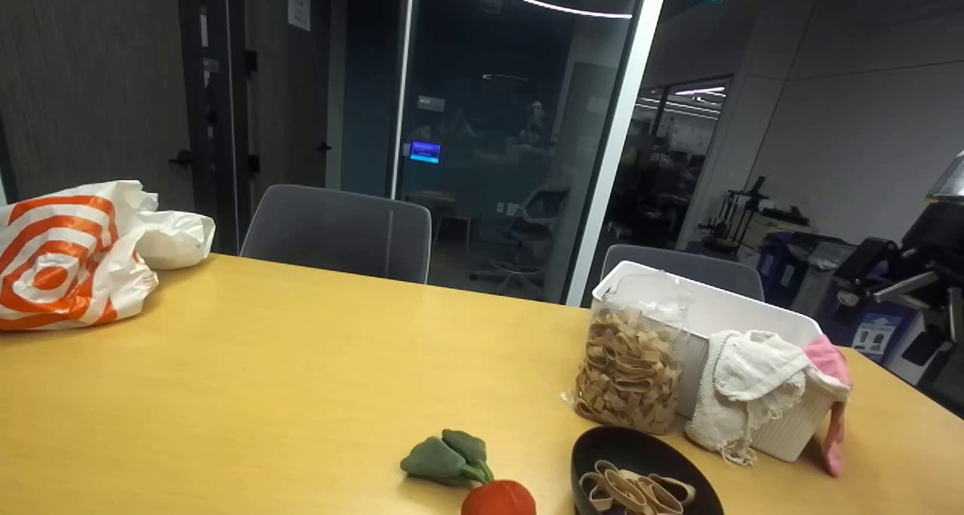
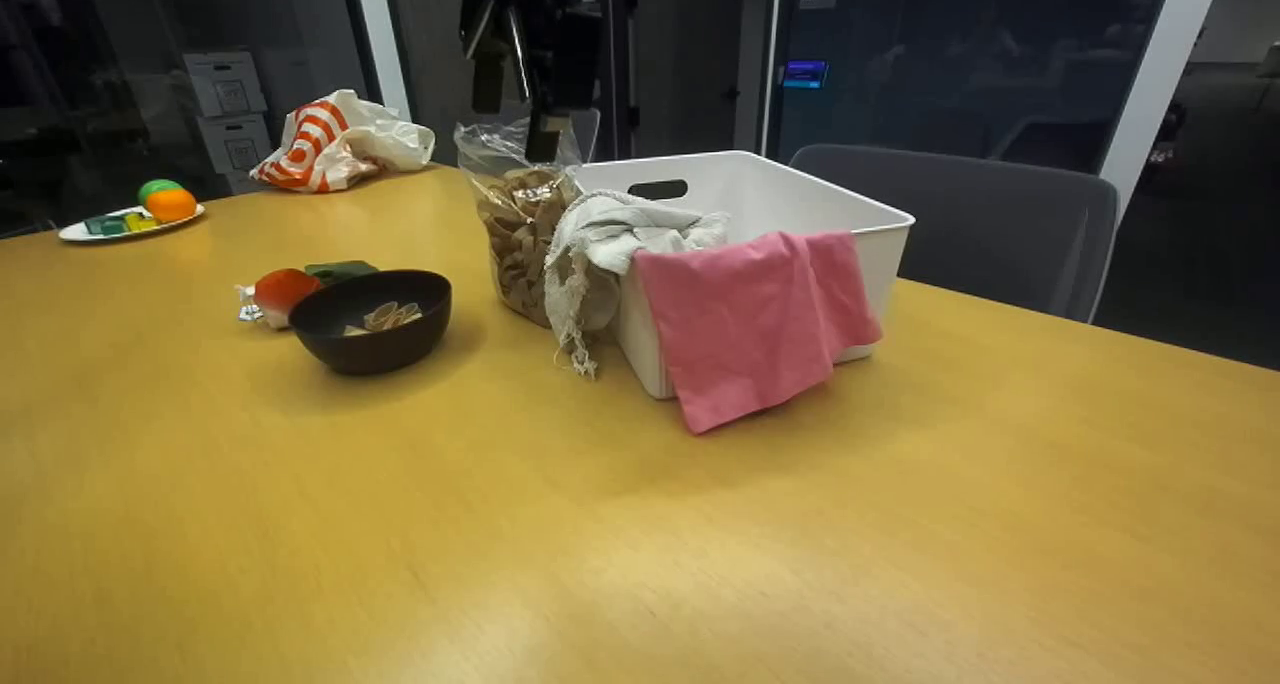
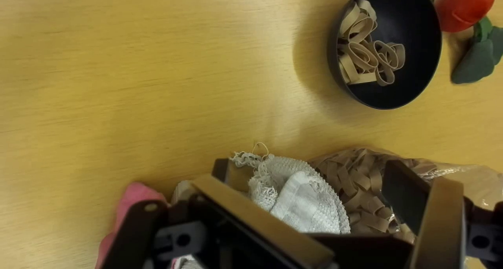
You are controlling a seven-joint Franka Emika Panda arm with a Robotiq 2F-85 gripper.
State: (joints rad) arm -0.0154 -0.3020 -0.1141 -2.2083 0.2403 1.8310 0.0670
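My gripper (image 2: pixel 515 114) is open and empty. It hangs above the white bin (image 2: pixel 840 199) and the clear bag of tan rubber bands (image 2: pixel 522 214). In the wrist view its fingers (image 3: pixel 313 177) stand wide apart, with a white cloth (image 3: pixel 302 198) and the bag (image 3: pixel 361 186) below and between them. The white cloth drapes over the bin's corner in both exterior views. A pink cloth (image 2: pixel 755 314) hangs over the bin's side beside it. A black bowl (image 3: pixel 416 60) holds several tan rubber bands (image 3: pixel 365 48) and stands near the bag.
A red tomato-like item (image 3: pixel 465 7) and green pepper-like items (image 1: pixel 444 458) lie beside the bowl. A white plate (image 2: pixel 75 232) with a green and an orange round item stands at the table's far end. A white and orange bag (image 1: pixel 83 255) lies on the table (image 1: pixel 339 364). Chairs stand behind it.
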